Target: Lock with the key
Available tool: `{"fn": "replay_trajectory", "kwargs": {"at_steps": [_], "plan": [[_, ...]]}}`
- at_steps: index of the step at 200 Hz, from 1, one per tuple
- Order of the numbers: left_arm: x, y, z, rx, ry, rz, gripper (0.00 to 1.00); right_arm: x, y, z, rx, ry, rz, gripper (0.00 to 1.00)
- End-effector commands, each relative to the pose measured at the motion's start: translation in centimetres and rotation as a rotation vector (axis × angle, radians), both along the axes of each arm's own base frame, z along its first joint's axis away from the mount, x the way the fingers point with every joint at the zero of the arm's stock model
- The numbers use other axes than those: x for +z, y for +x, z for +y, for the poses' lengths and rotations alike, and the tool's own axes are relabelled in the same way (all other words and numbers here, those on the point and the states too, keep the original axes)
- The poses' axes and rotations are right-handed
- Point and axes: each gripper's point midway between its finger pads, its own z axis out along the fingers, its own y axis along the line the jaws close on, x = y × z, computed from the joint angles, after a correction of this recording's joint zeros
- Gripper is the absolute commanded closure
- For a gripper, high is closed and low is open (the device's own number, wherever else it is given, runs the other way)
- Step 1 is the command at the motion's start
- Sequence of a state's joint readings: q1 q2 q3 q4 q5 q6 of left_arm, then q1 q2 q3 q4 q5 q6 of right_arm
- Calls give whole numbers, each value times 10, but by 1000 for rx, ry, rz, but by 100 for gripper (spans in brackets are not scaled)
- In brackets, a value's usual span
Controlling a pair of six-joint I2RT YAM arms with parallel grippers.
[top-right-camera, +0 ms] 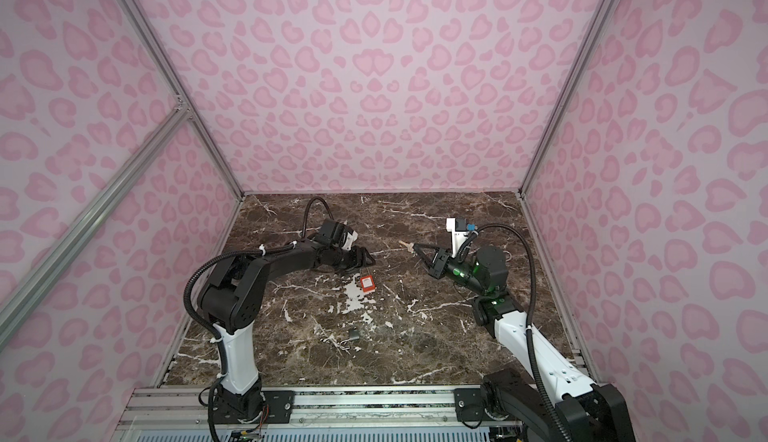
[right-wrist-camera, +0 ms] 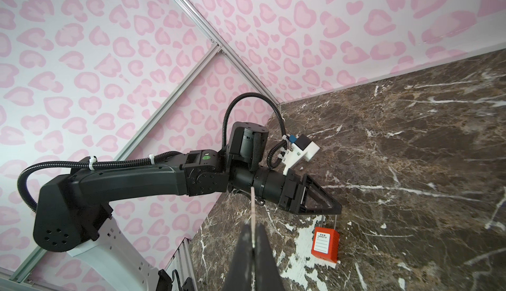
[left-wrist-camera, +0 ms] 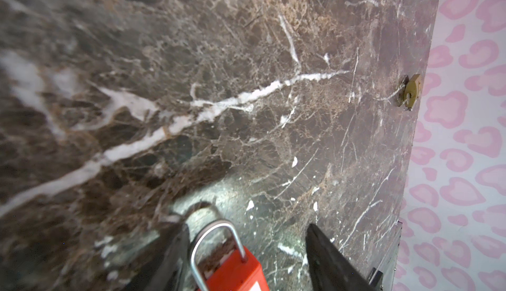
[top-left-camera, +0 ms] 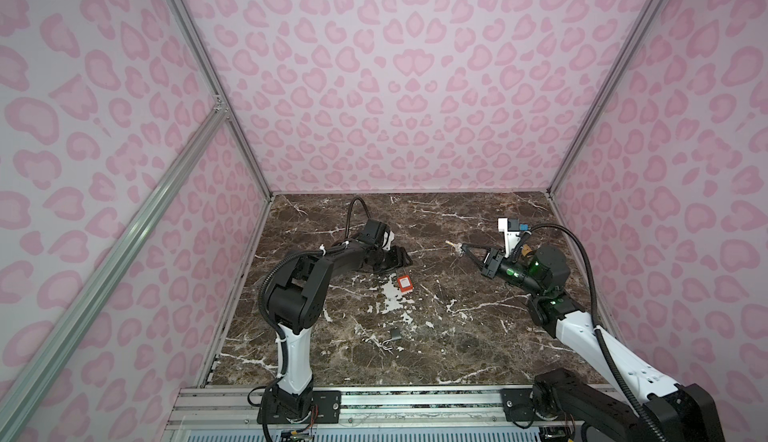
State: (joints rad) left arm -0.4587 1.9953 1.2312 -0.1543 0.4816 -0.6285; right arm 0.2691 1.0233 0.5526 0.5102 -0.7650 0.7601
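A red padlock (top-left-camera: 405,284) (top-right-camera: 367,284) with a white label lies flat on the marble table (top-left-camera: 457,336), seen also in the right wrist view (right-wrist-camera: 325,244). Its steel shackle (left-wrist-camera: 219,237) reaches in between the fingers of my left gripper (top-left-camera: 402,267) (left-wrist-camera: 247,229), close to one finger. That gripper is open and low over the table. My right gripper (top-left-camera: 459,248) (right-wrist-camera: 253,230) hovers to the right of the padlock, shut on a small brass key (top-left-camera: 451,245) (right-wrist-camera: 253,207) whose blade sticks out past the fingertips.
A small dark padlock (top-left-camera: 393,336) (top-right-camera: 352,334) with its shackle open lies nearer the front edge. A brass padlock (left-wrist-camera: 412,89) sits by the right wall. Pink patterned walls close in three sides of the table.
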Motion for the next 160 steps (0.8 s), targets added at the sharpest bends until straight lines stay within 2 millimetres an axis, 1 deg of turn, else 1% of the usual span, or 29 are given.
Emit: {"fn": "replay_trajectory", "kwargs": {"at_steps": [1,21,70,96,160], "plan": [[-14,-11,3,1,28,69,31,0,-2,0,3,2,-11,100],[-15,-13,0,-7,25,73,31,-1,-2,0,1,3,-7,100],[-12,-11,-6,-22,4,72,31,0,-1,0,-1,4,-8,100],[-14,-12,-5,-19,11,75,31,0,-1,0,-1,3,-7,100],[-10,-13,-6,-27,7,69,31,-4,1,-1,-10,2,4,100]]}}
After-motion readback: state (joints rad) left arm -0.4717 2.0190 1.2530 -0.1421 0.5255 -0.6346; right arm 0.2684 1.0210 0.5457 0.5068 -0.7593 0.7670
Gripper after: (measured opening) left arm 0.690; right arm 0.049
